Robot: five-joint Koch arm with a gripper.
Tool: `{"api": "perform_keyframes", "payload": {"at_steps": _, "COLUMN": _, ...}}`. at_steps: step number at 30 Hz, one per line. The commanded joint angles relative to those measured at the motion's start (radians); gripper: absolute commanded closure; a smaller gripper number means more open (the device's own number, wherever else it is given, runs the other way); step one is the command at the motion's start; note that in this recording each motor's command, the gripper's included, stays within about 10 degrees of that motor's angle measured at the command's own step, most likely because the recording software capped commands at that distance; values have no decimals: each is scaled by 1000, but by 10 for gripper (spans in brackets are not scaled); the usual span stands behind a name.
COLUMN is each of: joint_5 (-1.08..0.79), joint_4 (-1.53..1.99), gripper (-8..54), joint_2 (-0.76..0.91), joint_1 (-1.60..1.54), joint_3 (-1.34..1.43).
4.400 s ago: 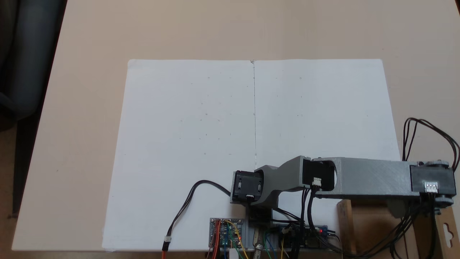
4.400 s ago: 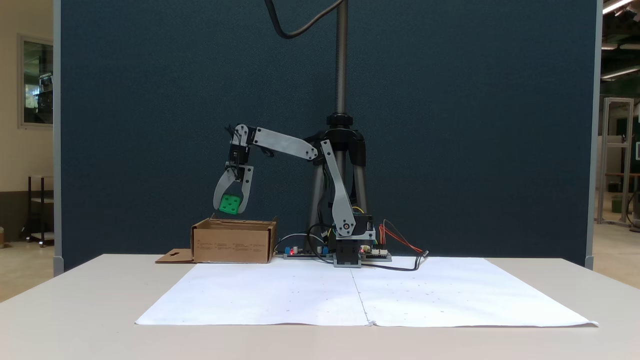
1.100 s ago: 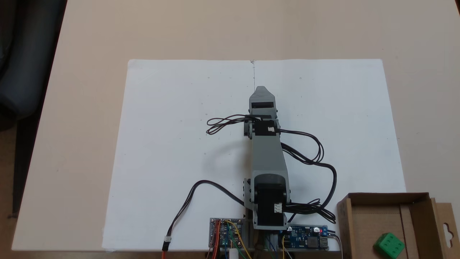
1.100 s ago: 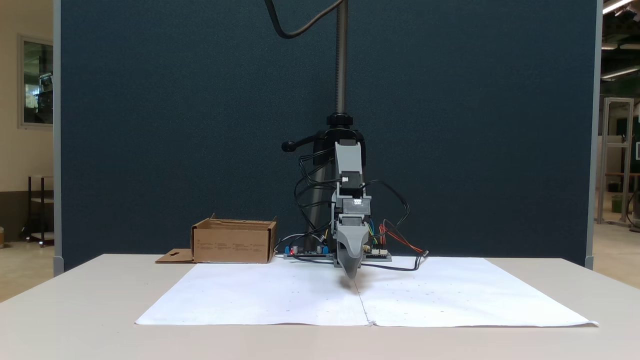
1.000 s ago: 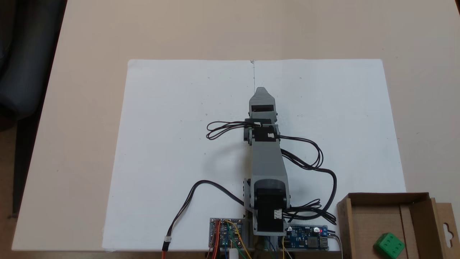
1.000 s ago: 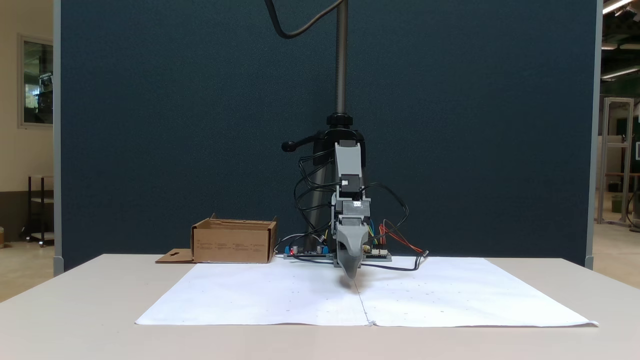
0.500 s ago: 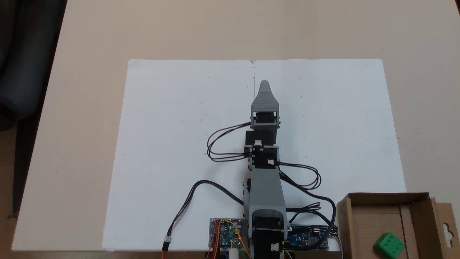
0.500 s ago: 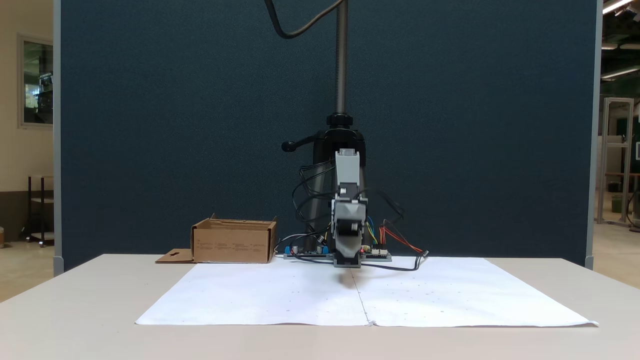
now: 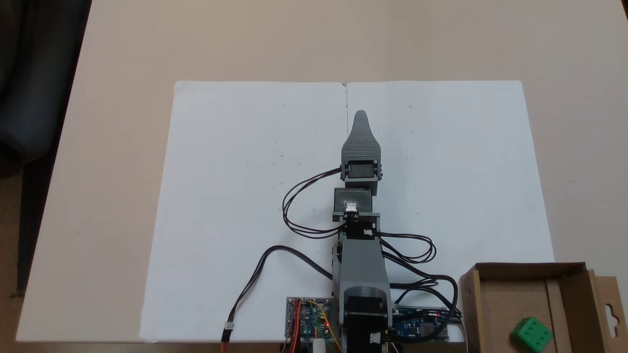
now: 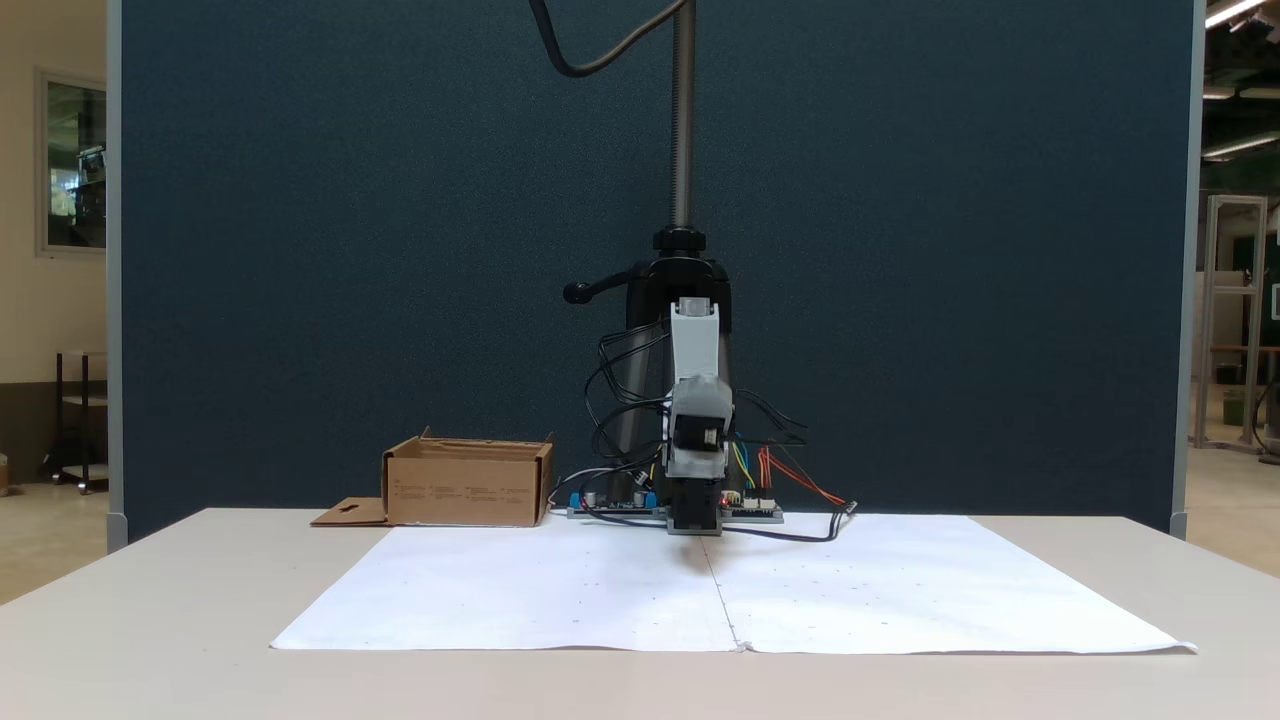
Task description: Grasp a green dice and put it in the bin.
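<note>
One green dice [image 9: 531,334], one bin [image 9: 510,274], one arm, one gripper [image 9: 360,115], two white paper sheets [image 9: 255,196] laid side by side on one beige table [image 9: 122,59], two circuit boards [image 9: 308,321] at the arm's base. Compared with half a second ago: wrist raised a little and folded back toward the base, seen in a fixed view [image 10: 697,440] as the grey wrist block sitting higher above the paper; gripper tip almost unmoved over the seam between the sheets; dice and bin [image 10: 465,485] unchanged in place. Dice bright green, small, rounded at the edges, with sunken pips of the same colour, one face with several pips turned upward. Lying on the floor of the bin, near the bottom right corner of the top-down fixed view, well apart from the gripper. Bin of brown corrugated cardboard, flaps upright, one flap with a hang-hole cutout folded outward. Gripper pointing away from the base, jaws stacked one behind the other, so clenched or released: cannot tell; nothing seen between them.
</note>
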Motion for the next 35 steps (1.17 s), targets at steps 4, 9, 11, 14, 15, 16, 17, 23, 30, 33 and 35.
{"api": "perform_keyframes", "payload": {"at_steps": 4, "joint_5": -104, "joint_4": -248, "gripper": 8, "joint_2": 112, "joint_1": 18, "joint_3": 67}}
{"api": "perform_keyframes", "payload": {"at_steps": 9, "joint_5": -101, "joint_4": -359, "gripper": 7, "joint_2": 109, "joint_1": 11, "joint_3": 67}}
{"api": "perform_keyframes", "payload": {"at_steps": 11, "joint_5": -101, "joint_4": -359, "gripper": 7, "joint_2": 109, "joint_1": 11, "joint_3": 67}}
{"api": "perform_keyframes", "payload": {"at_steps": 14, "joint_5": -101, "joint_4": -359, "gripper": 7, "joint_2": 110, "joint_1": 11, "joint_3": 67}}
{"api": "perform_keyframes", "payload": {"at_steps": 15, "joint_5": -101, "joint_4": -359, "gripper": 7, "joint_2": 109, "joint_1": 12, "joint_3": 67}}
{"api": "perform_keyframes", "payload": {"at_steps": 16, "joint_5": -101, "joint_4": -357, "gripper": 7, "joint_2": 109, "joint_1": 12, "joint_3": 67}}
{"api": "perform_keyframes", "payload": {"at_steps": 17, "joint_5": -101, "joint_4": -357, "gripper": 7, "joint_2": 109, "joint_1": 11, "joint_3": 67}}
{"api": "perform_keyframes", "payload": {"at_steps": 23, "joint_5": -100, "joint_4": -357, "gripper": 7, "joint_2": 109, "joint_1": 8, "joint_3": 67}}
{"api": "perform_keyframes", "payload": {"at_steps": 30, "joint_5": -98, "joint_4": -360, "gripper": 7, "joint_2": 110, "joint_1": 6, "joint_3": 67}}
{"api": "perform_keyframes", "payload": {"at_steps": 33, "joint_5": -98, "joint_4": -362, "gripper": 7, "joint_2": 110, "joint_1": 6, "joint_3": 67}}
{"api": "perform_keyframes", "payload": {"at_steps": 35, "joint_5": -98, "joint_4": -362, "gripper": 7, "joint_2": 110, "joint_1": 6, "joint_3": 67}}
